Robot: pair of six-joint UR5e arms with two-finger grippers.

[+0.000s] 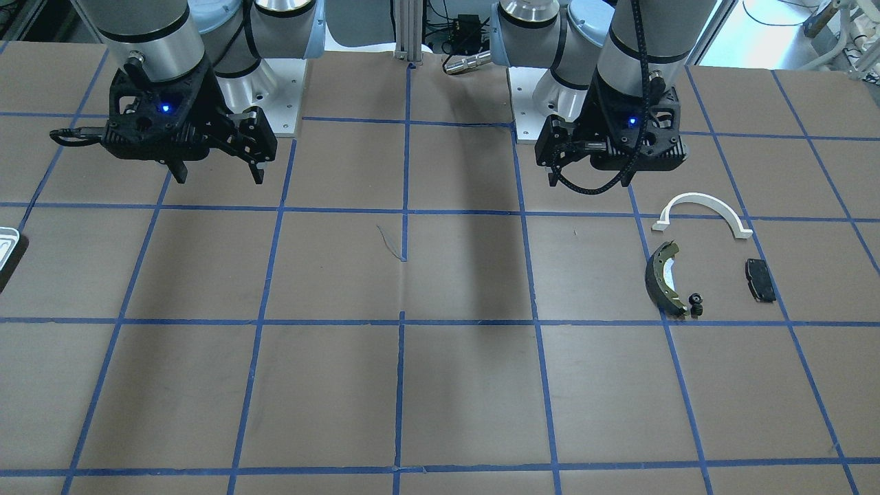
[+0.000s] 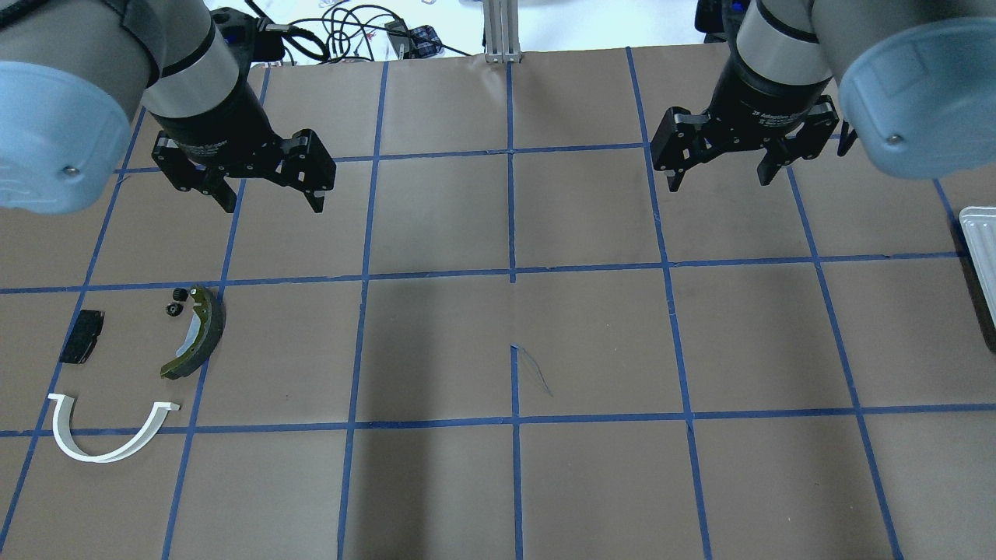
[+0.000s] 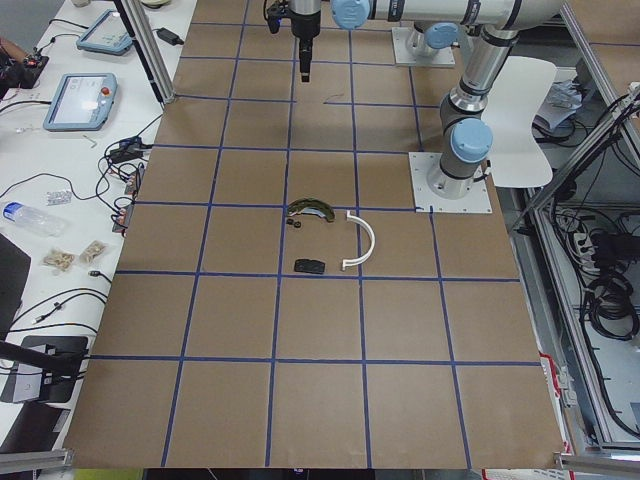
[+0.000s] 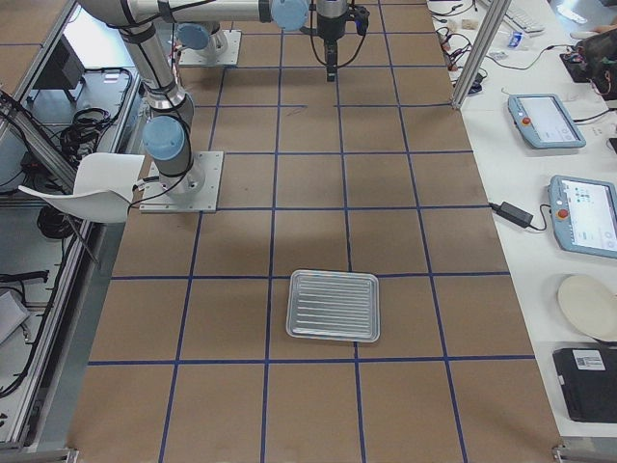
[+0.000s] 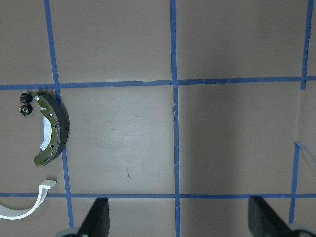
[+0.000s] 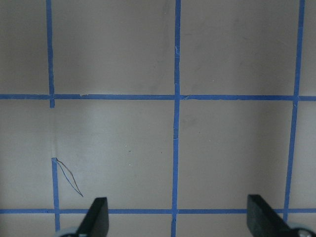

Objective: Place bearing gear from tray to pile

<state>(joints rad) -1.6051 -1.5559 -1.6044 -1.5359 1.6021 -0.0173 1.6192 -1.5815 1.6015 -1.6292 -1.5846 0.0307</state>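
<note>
Two tiny black bearing gears [image 2: 180, 294] lie on the table beside the upper end of the dark brake shoe [image 2: 198, 334], within the pile. They also show in the left wrist view [image 5: 24, 98] and the front view [image 1: 696, 298]. The pile also holds a white arc [image 2: 101, 451] and a small black pad [image 2: 82, 336]. The tray [image 4: 333, 305] sits far off on the right side, only its edge [image 2: 982, 237] in the overhead view, and looks empty. My left gripper [image 2: 272, 206] hangs open and empty, high above the table, short of the pile. My right gripper [image 2: 720, 183] hangs open and empty over bare table.
The table is brown paper with a blue tape grid. A thin loose strand lies near the middle. The arm bases [image 1: 282, 96] stand at the robot's edge. Cables and operator desks lie beyond the table's edges.
</note>
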